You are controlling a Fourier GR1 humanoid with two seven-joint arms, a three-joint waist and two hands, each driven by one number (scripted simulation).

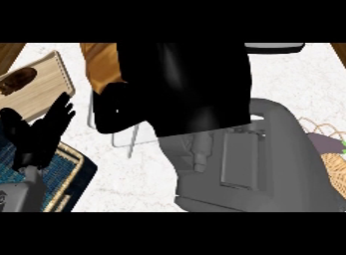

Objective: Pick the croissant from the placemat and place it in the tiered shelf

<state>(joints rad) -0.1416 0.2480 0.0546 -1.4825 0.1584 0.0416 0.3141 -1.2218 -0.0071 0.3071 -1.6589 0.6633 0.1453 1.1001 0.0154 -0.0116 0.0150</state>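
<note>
We find no brand, label or readable writing anywhere in the head view.

The right hand (172,79) fills the middle of the view as a large black mass, with its grey forearm (257,164) rising from the lower edge. A golden-brown edge of the croissant (98,62) shows at the hand's upper left, and the hand hides the rest of it, so the hand appears to be curled round it (we see only that brown strip). Below the hand, thin wires of the tiered shelf (124,137) show against the white marbled surface (131,184); most of the shelf is hidden behind the hand and forearm, and we cannot tell whether the croissant touches it.

The left hand (39,129) shows at the left, fingers straight and spread upward, holding nothing. It stands over the dark blue patterned placemat (72,169) with its pale woven border.

At the upper left lies a wooden board (47,82) carrying a dark brown lump (15,81) we cannot identify. At the right edge a wicker basket (341,174) holds an eggplant (326,144), partly hidden by the forearm. A grey object (274,47) peeks out at the top.
</note>
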